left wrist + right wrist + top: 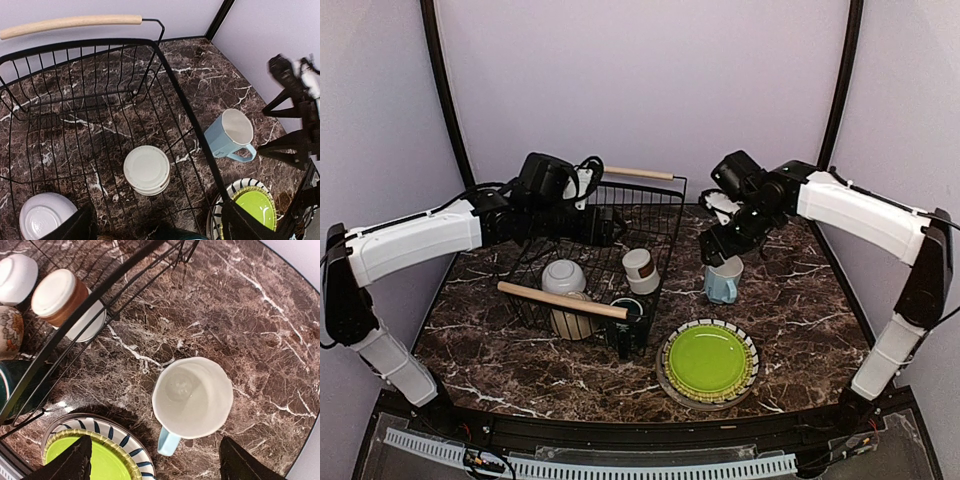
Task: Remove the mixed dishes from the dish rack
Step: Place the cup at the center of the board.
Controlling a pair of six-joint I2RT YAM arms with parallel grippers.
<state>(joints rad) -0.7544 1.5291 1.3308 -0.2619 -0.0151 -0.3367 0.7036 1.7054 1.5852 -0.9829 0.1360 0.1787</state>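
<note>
The dish rack [669,240], a large rectangular black wire basket with two light wooden bar handles [563,299], is seen left of centre on the dark brown marble-patterned table [800,290]. Five dishes are kept inside it. A white bowl [563,276] is turned upside down beside the near handle. A cream bowl [570,321] with a patterned side is placed just in front of that. A brown-and-white cup [640,270] is set mouth down on another cup by the right wall. A dark green mug [627,312] is lodged in the near right corner.

Outside the rack, just to its right, a light blue mug [724,280] is stood upright on the table. Nearer the arms, a lime-green plate [708,360] is stacked on a black-and-white striped plate [107,431], close to the rack's near right corner.

The right gripper [725,248] is hung directly above the light blue mug. In the wrist view its two fingers [75,462] are spread wide, one to each side of the mug, and nothing is gripped. The left gripper [608,228] is held over the far part of the rack. Its fingers [75,227] are likewise parted wide, and nothing is grasped between them; the wire floor and the upturned cup are seen below.
</note>
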